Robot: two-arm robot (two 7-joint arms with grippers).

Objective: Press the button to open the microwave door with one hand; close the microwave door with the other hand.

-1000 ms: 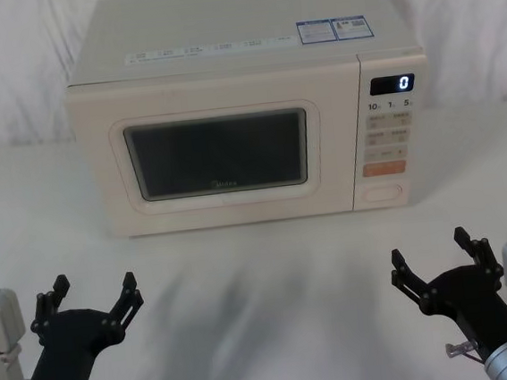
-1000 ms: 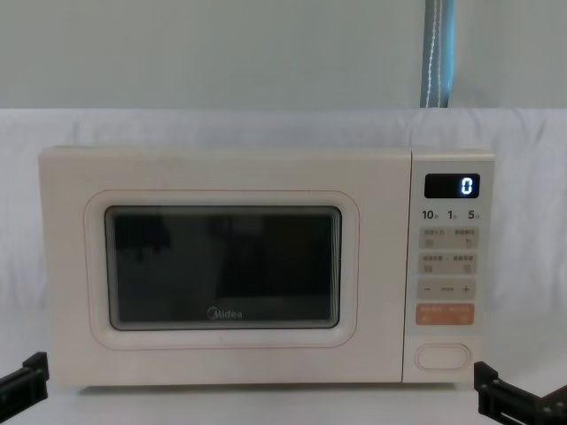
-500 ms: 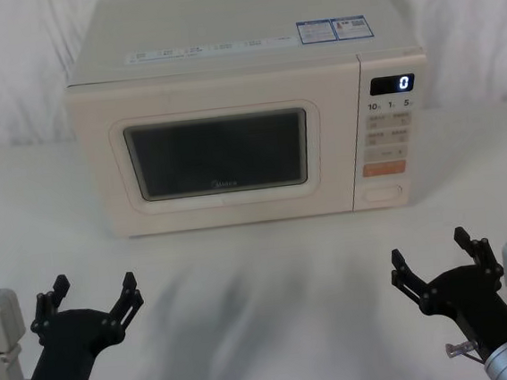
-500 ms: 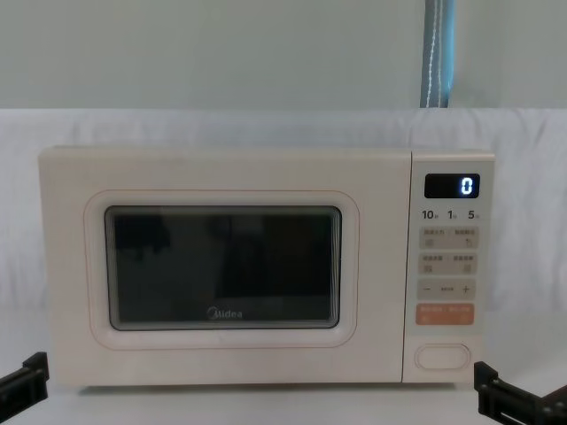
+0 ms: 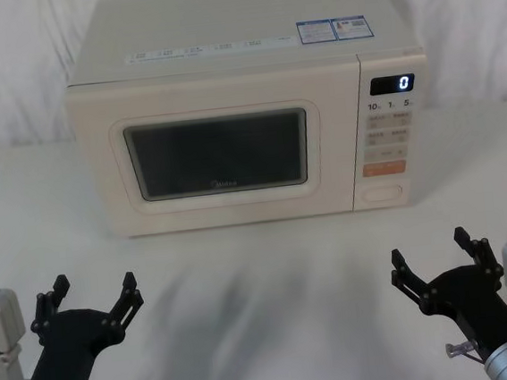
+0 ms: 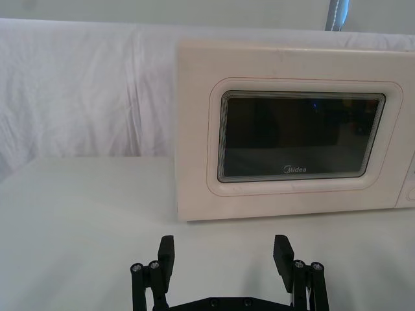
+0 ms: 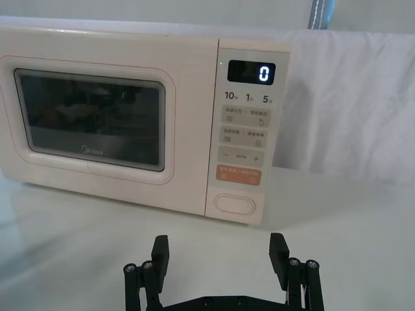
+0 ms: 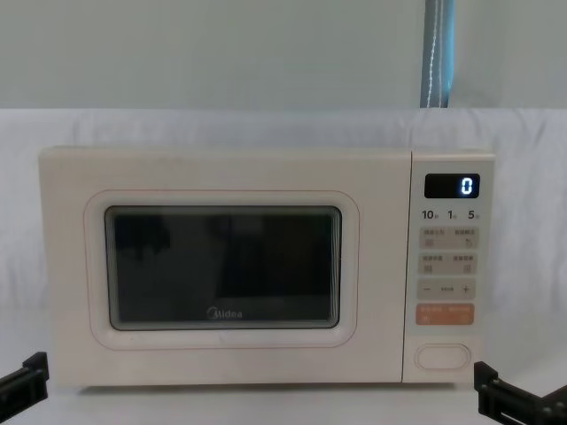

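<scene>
Left end effector [image 5: 93,303] and right end effector [image 5: 440,265] both spread wide, holding nothing, low on counter [image 5: 270,269]. Microwave door [image 5: 218,153] shut ahead; button [image 5: 383,192] beyond right one. Chest view crops both to tips.

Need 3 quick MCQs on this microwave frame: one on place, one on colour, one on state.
1. Where is the wide blank button on the control panel?
A. bottom, under the orange key
B. top, above the display
C. left of the door window

2. What colour is the microwave door?
A. black
B. cream
C. red

3. What is the door's state?
A. wide open
B. ajar
C. shut

Answers: 1 A, it is the lowest key. 2 B, cream frame round a dark window. 3 C, it sits flush with the front, while the left gripper and right gripper sit open, short of it.
</scene>
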